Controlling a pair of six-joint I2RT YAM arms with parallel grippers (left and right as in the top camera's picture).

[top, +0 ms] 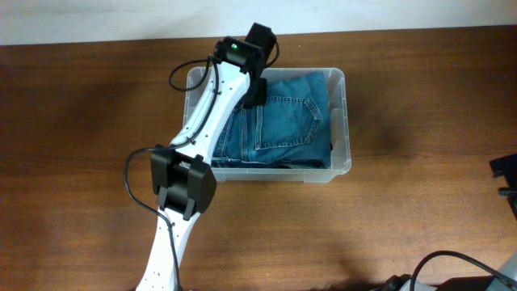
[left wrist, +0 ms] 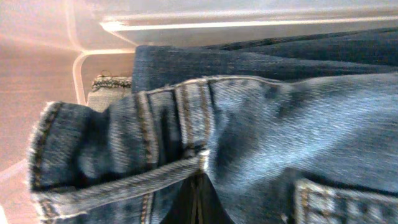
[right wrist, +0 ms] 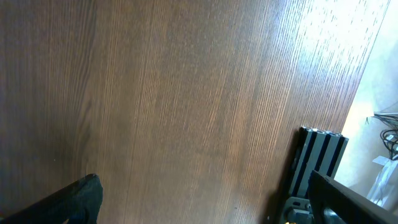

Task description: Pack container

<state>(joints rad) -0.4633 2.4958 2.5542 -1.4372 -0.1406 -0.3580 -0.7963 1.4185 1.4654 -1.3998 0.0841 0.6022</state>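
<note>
The left gripper (top: 256, 89) is partly hidden. From overhead the left arm (top: 212, 109) sits right on top of it, and the wrist cam catches both fingertips in front of the jeans (left wrist: 280, 124), cut off at the edge. The jaws are shut. That arm also covers the left wall of the container (top: 342, 121), and the jeans hide its whole base. The right arm (top: 506, 174) is chopped off at the right edge overhead. Its wrist cam shows a finger in each bottom corner, so the jaws are wide open.
</note>
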